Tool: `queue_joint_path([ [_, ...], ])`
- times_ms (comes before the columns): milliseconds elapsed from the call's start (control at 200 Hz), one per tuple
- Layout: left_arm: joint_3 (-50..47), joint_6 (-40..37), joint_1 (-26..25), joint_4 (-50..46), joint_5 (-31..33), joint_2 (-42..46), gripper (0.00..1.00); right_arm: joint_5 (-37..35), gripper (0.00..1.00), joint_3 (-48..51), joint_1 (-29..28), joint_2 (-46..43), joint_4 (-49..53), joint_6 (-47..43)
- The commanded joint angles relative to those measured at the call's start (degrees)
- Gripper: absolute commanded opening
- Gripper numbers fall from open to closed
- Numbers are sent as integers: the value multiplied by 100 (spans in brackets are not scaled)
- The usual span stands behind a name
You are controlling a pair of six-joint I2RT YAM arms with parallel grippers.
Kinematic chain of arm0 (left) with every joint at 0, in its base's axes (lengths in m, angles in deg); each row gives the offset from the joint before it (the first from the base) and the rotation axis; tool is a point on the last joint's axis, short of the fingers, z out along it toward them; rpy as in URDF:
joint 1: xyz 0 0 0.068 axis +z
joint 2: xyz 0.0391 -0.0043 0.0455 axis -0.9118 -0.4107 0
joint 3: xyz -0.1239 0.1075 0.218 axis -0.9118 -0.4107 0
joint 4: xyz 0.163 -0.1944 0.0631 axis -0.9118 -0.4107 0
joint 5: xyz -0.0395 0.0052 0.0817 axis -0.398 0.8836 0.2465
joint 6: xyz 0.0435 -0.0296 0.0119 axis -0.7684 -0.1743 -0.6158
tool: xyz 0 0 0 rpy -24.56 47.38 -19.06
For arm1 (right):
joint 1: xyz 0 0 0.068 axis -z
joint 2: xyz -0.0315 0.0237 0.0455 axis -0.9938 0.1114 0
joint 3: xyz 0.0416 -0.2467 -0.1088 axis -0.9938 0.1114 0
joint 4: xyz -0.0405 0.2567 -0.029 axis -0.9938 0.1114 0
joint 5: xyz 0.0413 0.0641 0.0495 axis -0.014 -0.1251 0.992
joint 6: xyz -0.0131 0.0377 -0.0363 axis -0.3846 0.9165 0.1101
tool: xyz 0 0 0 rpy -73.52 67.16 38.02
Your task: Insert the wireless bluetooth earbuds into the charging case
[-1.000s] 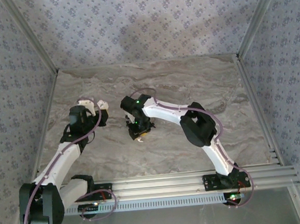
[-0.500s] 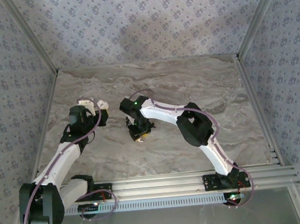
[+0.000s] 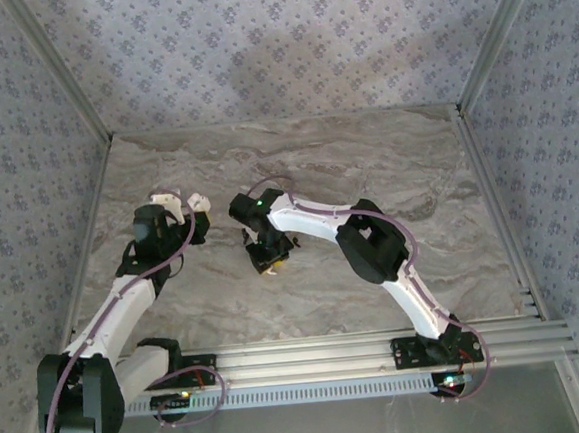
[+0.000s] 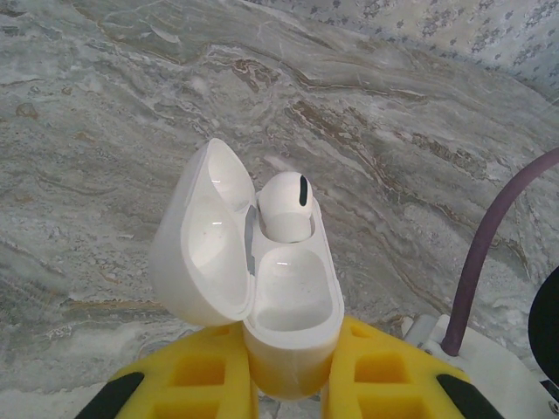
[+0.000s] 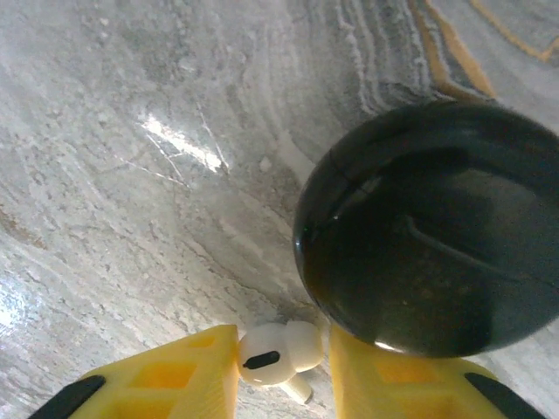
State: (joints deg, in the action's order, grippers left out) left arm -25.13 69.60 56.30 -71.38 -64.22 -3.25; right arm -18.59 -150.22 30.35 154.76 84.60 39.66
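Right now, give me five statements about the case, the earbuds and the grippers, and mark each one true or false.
1. The charging case has its lid open. True.
2. Both of its slots are filled. False: only the seated earbud is in, in the far slot; the near slot is empty.
3. The left gripper clamps the case. True.
4. The loose earbud between the fingers of the right gripper is black. False: it is white.
5. A black round object lies right beside that loose bud. True.
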Motion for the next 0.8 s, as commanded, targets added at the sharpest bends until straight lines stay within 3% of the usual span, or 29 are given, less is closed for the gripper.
queue_joint_path([
  [0, -40, 51, 36, 214, -112, 91, 7, -103, 31, -51, -68, 161, -53, 75],
  [375, -140, 31, -27, 549, -370, 62, 7, -370, 25, 662, -40, -701, -670, 358],
  [565, -232, -7, -553, 1345, -381, -165, 7, -542, 25, 2015, 272, -2191, -1832, 841],
  [794, -90, -156, -1536, 2831, -159, -963, 7, -557, 25, 3586, 1121, -4294, -3437, 1006],
])
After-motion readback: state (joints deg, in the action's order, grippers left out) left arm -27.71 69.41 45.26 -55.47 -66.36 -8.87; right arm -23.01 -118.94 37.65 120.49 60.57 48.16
